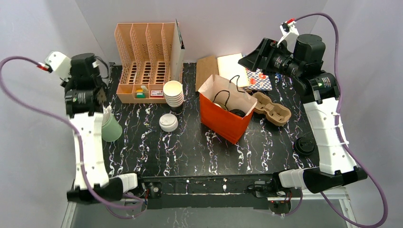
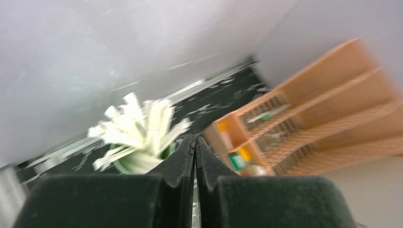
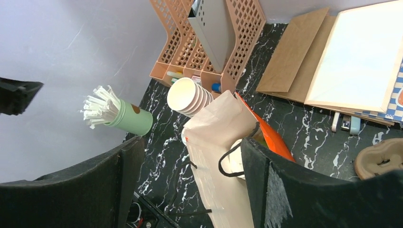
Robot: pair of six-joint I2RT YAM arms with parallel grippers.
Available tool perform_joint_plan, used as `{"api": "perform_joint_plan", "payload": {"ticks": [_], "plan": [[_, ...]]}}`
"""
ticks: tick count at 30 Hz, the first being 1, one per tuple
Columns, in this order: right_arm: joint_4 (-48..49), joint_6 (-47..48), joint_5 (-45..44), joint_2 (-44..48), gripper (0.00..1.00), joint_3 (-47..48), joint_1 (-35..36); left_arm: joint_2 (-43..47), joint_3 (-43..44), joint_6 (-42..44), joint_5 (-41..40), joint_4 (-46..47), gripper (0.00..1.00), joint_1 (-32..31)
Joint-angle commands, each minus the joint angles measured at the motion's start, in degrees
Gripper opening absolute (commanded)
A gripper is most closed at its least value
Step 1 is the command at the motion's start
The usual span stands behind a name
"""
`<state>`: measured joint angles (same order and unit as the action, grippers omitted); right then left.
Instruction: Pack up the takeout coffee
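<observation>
The takeout coffee sits inside the upright orange paper bag (image 1: 227,118) in the middle of the table. Only a white lid (image 1: 219,105) and a black lid (image 1: 236,113) show; the cup bodies are hidden. My right gripper (image 1: 245,60) hangs open and empty above the back of the table, behind the bag. In the right wrist view the bag (image 3: 223,156) lies below between the spread fingers (image 3: 254,166), and the white lid (image 3: 236,164) peeks out of it. My left gripper (image 1: 101,96) is shut on nothing at the far left; its blurred wrist view shows the closed gripper (image 2: 195,140).
A green holder of white sticks (image 1: 110,127) stands just below the left gripper. A peach desk organizer (image 1: 147,61), a stack of white cups (image 1: 174,93) and a loose white lid (image 1: 168,122) are left of the bag. A cardboard carrier (image 1: 272,108), flat paper bags (image 1: 207,70) and a loose black lid (image 1: 304,146) are to the right.
</observation>
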<state>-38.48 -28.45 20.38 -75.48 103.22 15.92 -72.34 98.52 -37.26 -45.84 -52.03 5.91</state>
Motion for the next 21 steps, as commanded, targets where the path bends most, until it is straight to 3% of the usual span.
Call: {"api": "perform_joint_plan", "payload": {"ticks": [1,4,7,10,14,17,21], "plan": [[4.23,-1.25,2.40,0.03,0.83,1.55,0.27,7.43,0.47,7.87,12.88,18.91,0.00,0.31],[4.34,-1.18,1.90,0.12,0.84,1.42,0.34,6.20,5.14,8.19,14.18,19.90,0.00,0.33],[4.71,-1.17,1.78,0.65,0.84,0.69,0.34,6.02,4.24,8.23,12.02,18.48,0.00,0.33],[5.01,-1.17,1.85,1.32,0.85,-0.30,0.29,5.20,0.40,6.39,6.39,13.42,0.23,0.33],[4.58,-1.09,1.92,1.29,0.85,0.07,0.30,3.18,-4.42,6.72,-1.76,8.07,0.60,0.33],[4.17,-0.85,2.24,0.53,0.85,0.99,0.33,1.16,-7.72,8.26,-4.15,5.52,0.71,0.33],[4.11,-0.52,2.51,-0.46,0.85,1.95,0.29,2.78,-15.90,7.62,-5.17,8.82,0.80,0.33]]}}
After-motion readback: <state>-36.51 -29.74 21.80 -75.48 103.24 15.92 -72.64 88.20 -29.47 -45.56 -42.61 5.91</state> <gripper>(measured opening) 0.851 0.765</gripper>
